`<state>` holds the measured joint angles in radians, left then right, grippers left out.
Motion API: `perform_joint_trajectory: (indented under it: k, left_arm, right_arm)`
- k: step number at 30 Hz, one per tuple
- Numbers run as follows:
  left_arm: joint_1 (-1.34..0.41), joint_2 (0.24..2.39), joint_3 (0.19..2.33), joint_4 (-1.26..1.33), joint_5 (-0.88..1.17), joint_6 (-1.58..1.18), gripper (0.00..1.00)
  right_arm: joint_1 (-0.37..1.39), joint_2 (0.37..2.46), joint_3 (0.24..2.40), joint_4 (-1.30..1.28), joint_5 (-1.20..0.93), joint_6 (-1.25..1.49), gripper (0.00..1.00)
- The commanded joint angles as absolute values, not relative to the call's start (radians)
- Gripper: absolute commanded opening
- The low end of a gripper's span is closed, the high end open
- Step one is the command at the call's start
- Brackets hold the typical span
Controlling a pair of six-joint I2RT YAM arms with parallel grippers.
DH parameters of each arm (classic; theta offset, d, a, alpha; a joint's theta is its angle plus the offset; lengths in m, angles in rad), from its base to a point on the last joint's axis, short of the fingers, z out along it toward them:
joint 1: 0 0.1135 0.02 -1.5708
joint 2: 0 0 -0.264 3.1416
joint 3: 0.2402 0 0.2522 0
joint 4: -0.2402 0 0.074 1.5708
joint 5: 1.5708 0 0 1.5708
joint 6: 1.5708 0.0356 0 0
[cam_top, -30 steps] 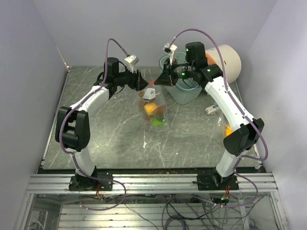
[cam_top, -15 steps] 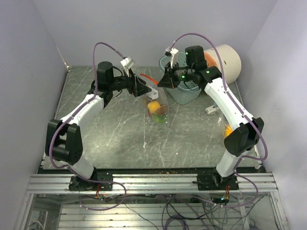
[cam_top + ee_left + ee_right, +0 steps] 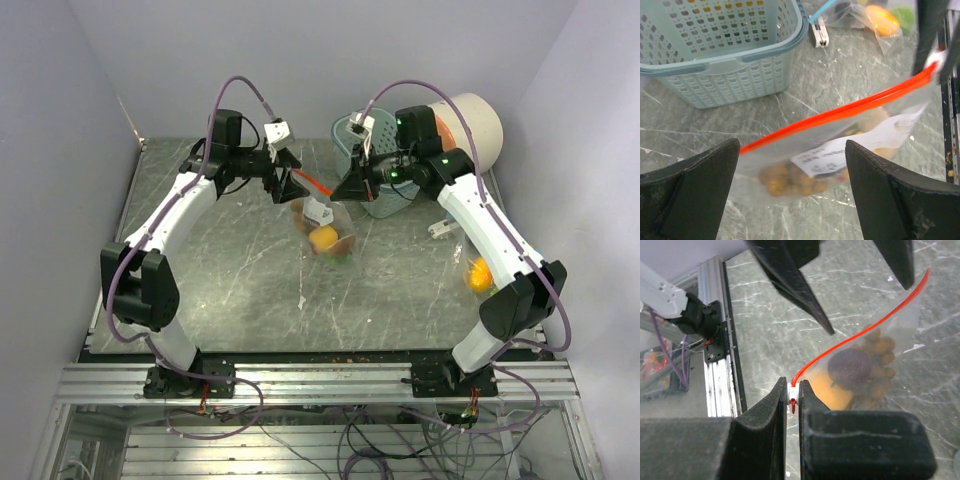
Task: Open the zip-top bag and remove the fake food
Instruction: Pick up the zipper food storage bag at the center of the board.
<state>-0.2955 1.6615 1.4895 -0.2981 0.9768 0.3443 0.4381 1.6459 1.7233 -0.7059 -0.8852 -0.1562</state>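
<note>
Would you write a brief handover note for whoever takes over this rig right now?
Left gripper: open, straddling the red zip of the bag, not gripping it.
Right gripper: shut on the zip's end.
Bag: held up over the table, beside the basket, food inside.
Done: nothing is out; the zip looks closed.
Left: open the zip, take out the food.

The grey marbled table (image 3: 230,280) bears a pale blue basket (image 3: 388,205), a cream cylinder (image 3: 478,125) and an orange toy fruit (image 3: 480,275).
</note>
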Motion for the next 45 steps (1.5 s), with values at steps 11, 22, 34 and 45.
perform_joint_trajectory:
  k: [11,22,34,45]
  left_arm:
    - [-0.314,1.730,1.611,-0.517,1.209,0.662,0.99]
    - [-0.332,1.653,1.483,-0.254,1.378,0.424,0.97]
    - [-0.396,1.682,1.460,0.008,1.379,0.139,0.29]
    - [-0.387,1.637,1.396,0.165,1.232,-0.109,0.07]
  right_arm:
    - [0.440,1.612,1.760,-0.814,-1.053,-0.254,0.00]
    - [0.440,1.613,1.781,-0.805,-1.085,-0.243,0.00]
    - [0.440,1.617,1.769,-0.775,-1.061,-0.203,0.00]
    - [0.416,1.533,1.558,-0.329,-0.680,0.097,0.38]
